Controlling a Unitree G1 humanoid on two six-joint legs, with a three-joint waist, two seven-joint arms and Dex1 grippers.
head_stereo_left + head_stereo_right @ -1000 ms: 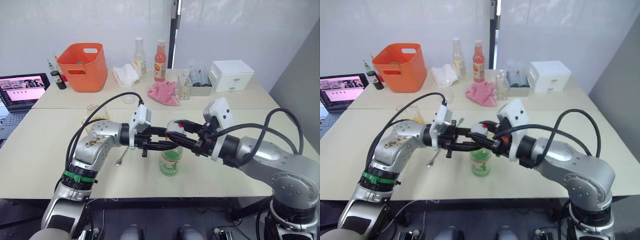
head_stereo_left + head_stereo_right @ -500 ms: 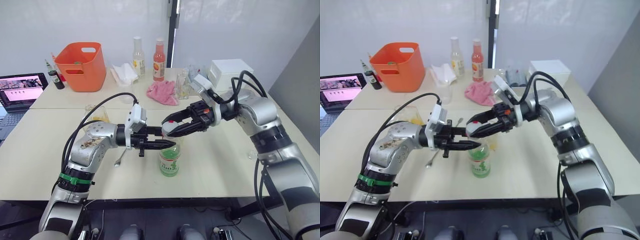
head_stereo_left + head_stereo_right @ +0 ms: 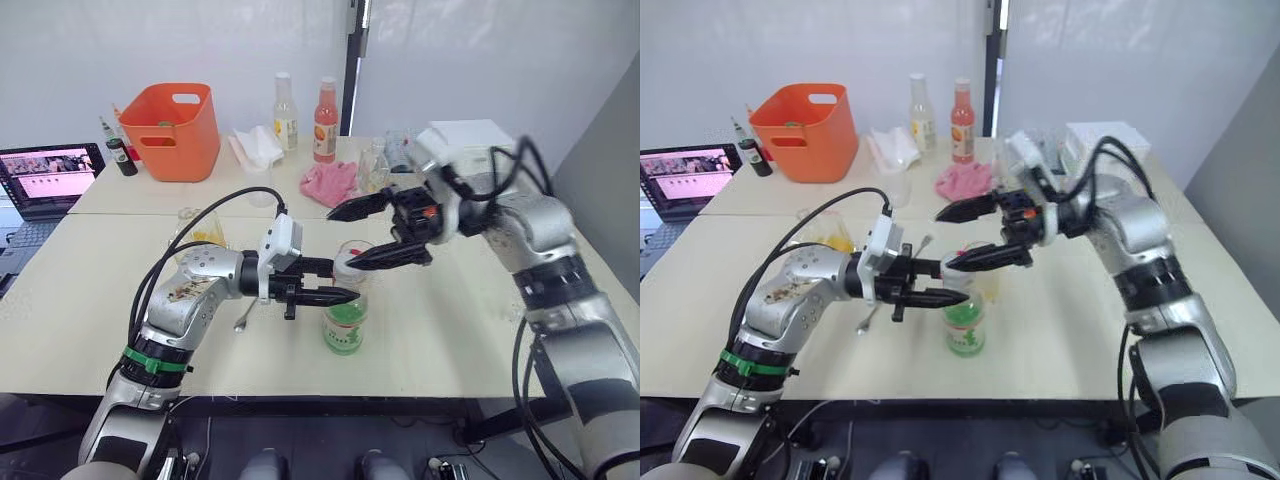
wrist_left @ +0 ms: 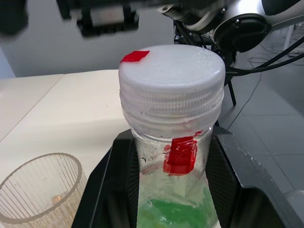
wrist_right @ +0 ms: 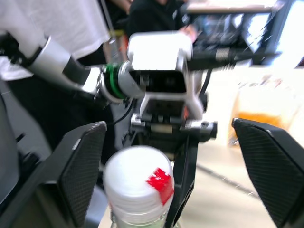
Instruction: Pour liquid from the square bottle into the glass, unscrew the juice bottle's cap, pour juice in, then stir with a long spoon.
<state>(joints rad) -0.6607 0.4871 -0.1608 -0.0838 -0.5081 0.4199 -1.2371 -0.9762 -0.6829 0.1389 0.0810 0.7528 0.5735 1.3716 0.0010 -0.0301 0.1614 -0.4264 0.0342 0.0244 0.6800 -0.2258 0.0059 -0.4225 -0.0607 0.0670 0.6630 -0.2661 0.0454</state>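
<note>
The juice bottle [image 3: 343, 322] stands upright on the table near the front, pale green with a green-and-white label. My left gripper [image 4: 171, 185] is shut on its neck just under the white cap [image 4: 171, 78] with a red band. My right gripper [image 3: 352, 238] hovers at the cap, open wide, one finger on either side of it without touching. The glass [image 4: 42, 190] stands just behind the bottle. Further left, the square bottle [image 3: 200, 232] shows orange-yellow. The long spoon [image 3: 243, 315] lies on the table under my left forearm.
At the back stand an orange bucket [image 3: 170, 128], two tall bottles [image 3: 285, 100] [image 3: 325, 108], a pink cloth [image 3: 330, 183], several small clear containers [image 3: 385, 160] and a white box [image 3: 465, 135]. A laptop [image 3: 50, 175] sits at the far left.
My right gripper was closed around the cap; its fingers have spread wide and the arm has swung up and back. The left gripper still holds the bottle's neck.
</note>
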